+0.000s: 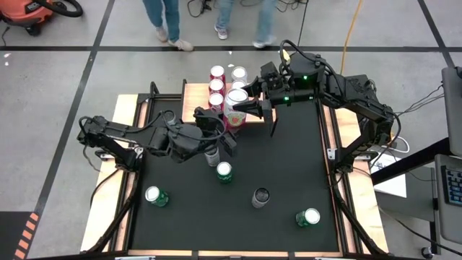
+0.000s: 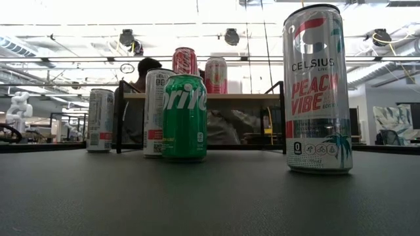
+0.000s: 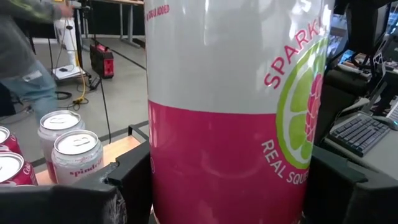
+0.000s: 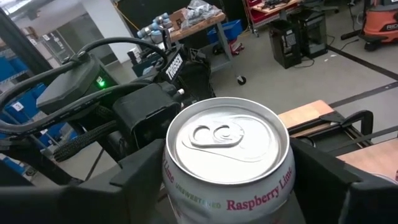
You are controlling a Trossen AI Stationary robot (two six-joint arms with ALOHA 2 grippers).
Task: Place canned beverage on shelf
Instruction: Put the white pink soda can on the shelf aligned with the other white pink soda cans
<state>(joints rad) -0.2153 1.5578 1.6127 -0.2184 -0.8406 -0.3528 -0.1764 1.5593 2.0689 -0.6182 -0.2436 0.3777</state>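
Both grippers clamp one raspberry-lime sparkling water can (image 1: 234, 108)

Upper centre of the high view: left gripper (image 1: 225, 128) and right gripper (image 1: 249, 108) grip it at the wooden shelf's (image 1: 196, 92) front edge, beside five cans (image 1: 226, 81) already there.

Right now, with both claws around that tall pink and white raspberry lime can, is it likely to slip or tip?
The raspberry lime can is tall and narrow, so it probably tips easily if nudged. Its glossy sides look slippery. The left gripper and right gripper flank it on both sides, which should steady it.
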